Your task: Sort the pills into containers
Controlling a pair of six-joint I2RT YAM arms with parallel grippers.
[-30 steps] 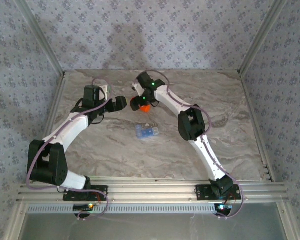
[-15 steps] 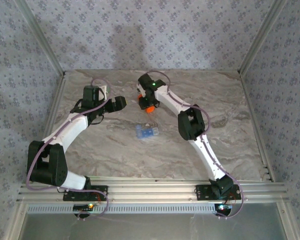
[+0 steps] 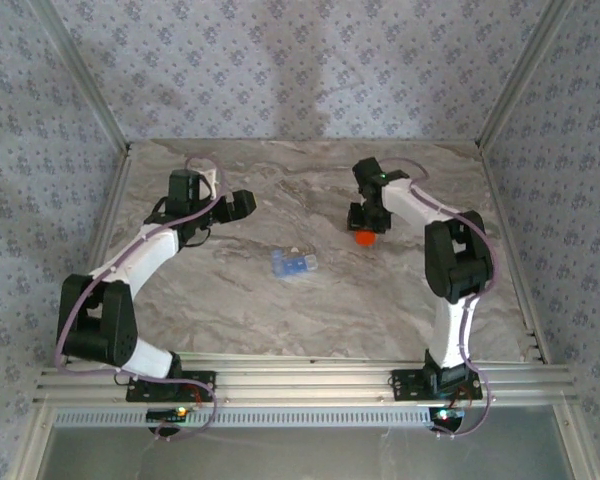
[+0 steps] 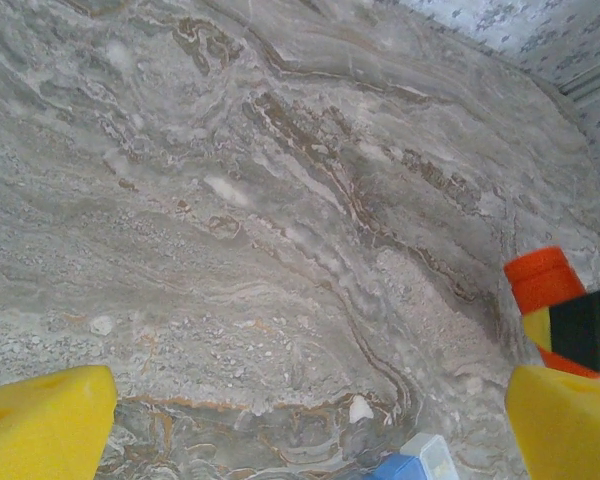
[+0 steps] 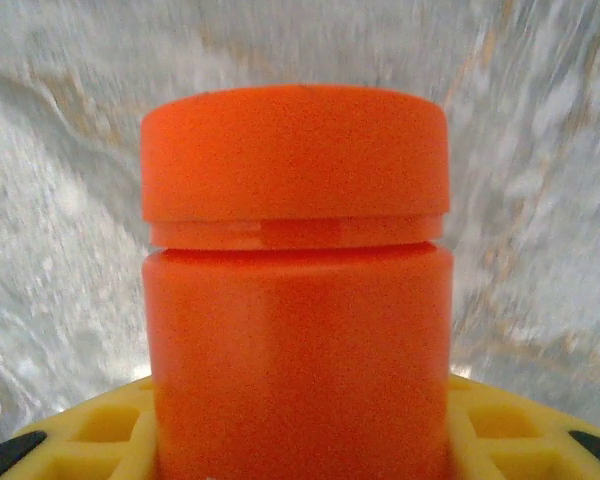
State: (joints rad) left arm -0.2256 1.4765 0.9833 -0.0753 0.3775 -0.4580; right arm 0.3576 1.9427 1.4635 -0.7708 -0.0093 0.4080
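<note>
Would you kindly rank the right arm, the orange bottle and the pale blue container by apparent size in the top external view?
1. right arm, by far the largest.
2. pale blue container.
3. orange bottle. It is partly hidden under that arm's end, so its place below the container is unsure.

The left arm point(image 3: 130, 262) is arched toward 11 o'clock; the left gripper point(image 3: 242, 204) is pointed toward 3 o'clock, jaws spread wide. The right arm point(image 3: 450, 290) is folded at 2 o'clock; the right gripper point(image 3: 364, 226) is clamped on an orange bottle point(image 5: 295, 300).
</note>
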